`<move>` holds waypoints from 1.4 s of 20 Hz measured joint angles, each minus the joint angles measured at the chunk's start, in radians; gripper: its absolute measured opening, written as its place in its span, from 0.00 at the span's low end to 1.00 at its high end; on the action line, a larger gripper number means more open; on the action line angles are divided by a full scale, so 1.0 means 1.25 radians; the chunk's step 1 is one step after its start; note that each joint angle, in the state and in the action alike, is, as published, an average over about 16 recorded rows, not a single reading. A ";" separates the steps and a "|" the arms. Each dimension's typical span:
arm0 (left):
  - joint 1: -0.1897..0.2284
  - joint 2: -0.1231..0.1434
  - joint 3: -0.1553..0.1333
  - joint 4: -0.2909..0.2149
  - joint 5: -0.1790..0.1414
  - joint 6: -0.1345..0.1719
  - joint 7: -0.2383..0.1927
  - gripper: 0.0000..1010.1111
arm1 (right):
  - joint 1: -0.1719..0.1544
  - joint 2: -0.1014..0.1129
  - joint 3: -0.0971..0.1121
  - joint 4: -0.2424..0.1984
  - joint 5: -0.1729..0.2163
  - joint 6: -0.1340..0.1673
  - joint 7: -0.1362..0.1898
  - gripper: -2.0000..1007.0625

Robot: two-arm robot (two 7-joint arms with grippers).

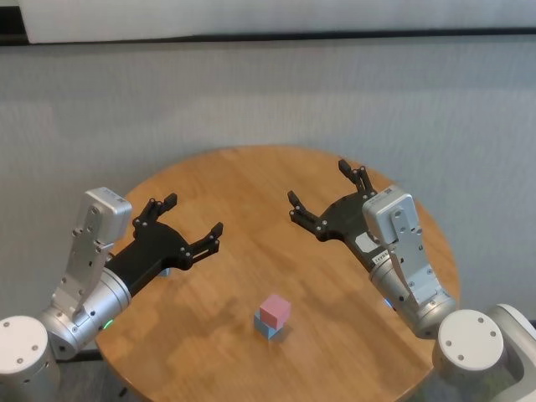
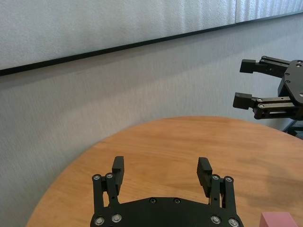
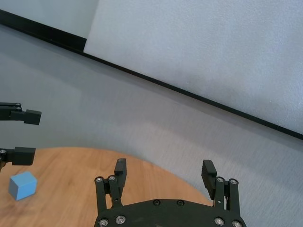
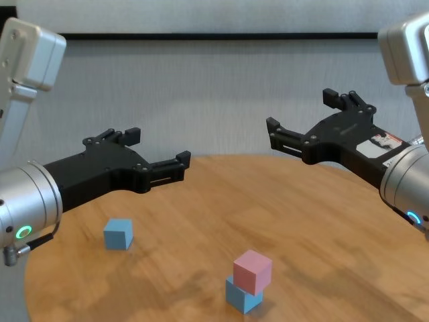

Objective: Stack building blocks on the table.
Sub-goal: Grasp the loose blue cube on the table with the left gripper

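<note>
1. Right now the round wooden table [image 1: 251,180] carries three small cubes, and neither arm touches any of them.
2. A pink cube [image 4: 253,271] sits on top of a light blue cube [image 4: 241,297] near the table's near edge, roughly midway between the two arms; the pink one is turned slightly against the blue one beneath it, so their corners do not line up.
3. A second light blue cube [image 4: 118,233] stands alone on the left side of the table, well apart from the pair. In the head view it is almost wholly hidden under the left arm; the chest and right wrist views show it plainly.
4. The left claw [image 1: 191,219] hangs above the left part of the table with its fingers spread wide apart and nothing between them. It is above and slightly beyond the lone blue cube, pointing toward the table's middle.
5. The right claw [image 1: 320,192] hangs above the right, farther part of the table, its fingers likewise wide apart and holding nothing, pointing toward the left claw.
6. Behind the table runs a pale wall [image 1: 268,92] with a dark horizontal strip [image 1: 268,37] across it.
</note>
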 joint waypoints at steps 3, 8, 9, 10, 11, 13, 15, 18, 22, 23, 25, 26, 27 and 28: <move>0.000 0.000 0.000 0.000 0.000 0.000 0.000 0.99 | -0.002 0.001 -0.001 -0.001 0.000 0.001 -0.001 0.99; 0.002 0.001 -0.001 -0.002 0.001 0.001 0.001 0.99 | -0.004 0.001 -0.001 -0.003 -0.001 0.002 -0.002 0.99; 0.003 0.001 -0.003 -0.003 0.001 0.002 0.002 0.99 | -0.004 0.002 -0.001 -0.003 -0.001 0.003 -0.002 0.99; 0.005 0.001 -0.004 -0.005 0.001 0.003 0.003 0.99 | -0.004 0.002 -0.002 -0.003 -0.001 0.003 -0.002 0.99; 0.007 0.001 -0.006 -0.006 0.001 0.004 0.005 0.99 | -0.004 0.002 -0.002 -0.004 -0.001 0.003 -0.002 0.99; 0.013 0.002 -0.011 -0.010 0.001 0.007 0.007 0.99 | -0.005 0.002 -0.002 -0.004 -0.001 0.003 -0.002 0.99; 0.020 0.002 -0.016 -0.015 0.000 0.011 0.008 0.99 | -0.005 0.002 -0.002 -0.004 -0.002 0.003 -0.003 0.99; 0.031 0.002 -0.023 -0.023 -0.001 0.026 0.008 0.99 | -0.005 0.002 -0.002 -0.005 -0.002 0.004 -0.003 0.99; 0.046 0.003 -0.031 -0.033 0.000 0.056 0.010 0.99 | -0.006 0.002 -0.002 -0.005 -0.002 0.004 -0.003 0.99; 0.049 0.002 -0.032 -0.034 0.000 0.064 0.010 0.99 | -0.006 0.002 -0.002 -0.005 -0.002 0.004 -0.003 0.99; 0.054 0.001 -0.034 -0.035 0.000 0.082 0.009 0.99 | -0.006 0.003 -0.002 -0.005 -0.002 0.004 -0.003 0.99; 0.055 0.000 -0.034 -0.035 0.000 0.091 0.009 0.99 | -0.006 0.003 -0.002 -0.005 -0.002 0.004 -0.003 0.99; 0.056 -0.001 -0.034 -0.034 0.000 0.100 0.008 0.99 | -0.006 0.003 -0.002 -0.005 -0.002 0.004 -0.003 0.99; 0.056 -0.002 -0.034 -0.033 0.000 0.110 0.007 0.99 | -0.006 0.003 -0.002 -0.005 -0.002 0.004 -0.003 0.99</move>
